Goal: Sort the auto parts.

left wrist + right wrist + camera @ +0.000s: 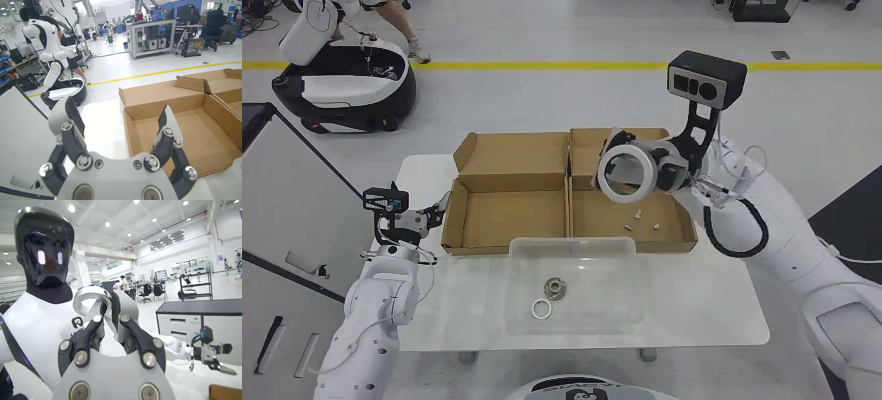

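- The right hand (108, 303) clamps the metal ring (627, 172) by its rim, roughly level, above the right box's (592, 215) far side.
- The left hand (119, 115) hangs wide beside the left box (502, 215).

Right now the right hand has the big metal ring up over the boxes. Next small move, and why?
Probably raise and turn the right hand, still shut, to bring the ring closer to the top camera. It is shut on the rim of the metal ring, and from the top view the ring hangs over the right box, where small pale parts already lie. A drop from there might bounce.
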### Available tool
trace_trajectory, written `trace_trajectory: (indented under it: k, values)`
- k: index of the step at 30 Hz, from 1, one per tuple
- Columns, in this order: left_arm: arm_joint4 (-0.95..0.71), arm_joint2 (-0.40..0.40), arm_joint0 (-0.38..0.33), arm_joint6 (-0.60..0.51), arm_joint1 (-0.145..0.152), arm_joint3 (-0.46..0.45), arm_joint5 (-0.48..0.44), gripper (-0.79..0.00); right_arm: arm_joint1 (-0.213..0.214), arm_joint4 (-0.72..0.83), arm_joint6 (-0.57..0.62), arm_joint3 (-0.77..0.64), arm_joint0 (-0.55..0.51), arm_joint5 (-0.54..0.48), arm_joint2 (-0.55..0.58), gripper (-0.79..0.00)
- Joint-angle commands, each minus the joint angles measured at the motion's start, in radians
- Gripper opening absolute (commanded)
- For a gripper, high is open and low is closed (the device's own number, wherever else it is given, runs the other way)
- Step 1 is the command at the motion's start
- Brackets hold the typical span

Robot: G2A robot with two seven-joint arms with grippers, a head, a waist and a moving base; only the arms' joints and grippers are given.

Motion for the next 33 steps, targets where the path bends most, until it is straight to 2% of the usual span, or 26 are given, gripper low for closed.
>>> trace_trajectory:
  k: [1, 10, 23, 27, 33]
  values:
    - [0.0, 0.0, 0.0, 0.0, 0.0, 0.0, 0.0, 0.0, -0.014, 0.032, 0.0, -0.001, 0.018, 0.0, -0.009, -0.785]
    - [0.0, 0.0, 0.0, 0.0, 0.0, 0.0, 0.0, 0.0, -0.067, 0.142, 0.0, -0.021, 0.064, 0.0, -0.033, -0.785]
    - [0.0, 0.0, 0.0, 0.0, 0.0, 0.0, 0.0, 0.0, -0.126, 0.293, 0.019, -0.081, 0.021, 0.019, 0.016, -0.785]
    - [0.0, 0.0, 0.0, 0.0, 0.0, 0.0, 0.0, 0.0, -0.139, 0.252, 0.06, -0.065, 0.011, 0.06, 0.051, -0.785]
    - [0.0, 0.0, 0.0, 0.0, 0.0, 0.0, 0.0, 0.0, -0.144, 0.061, 0.1, 0.007, 0.009, 0.1, 0.085, -0.785]
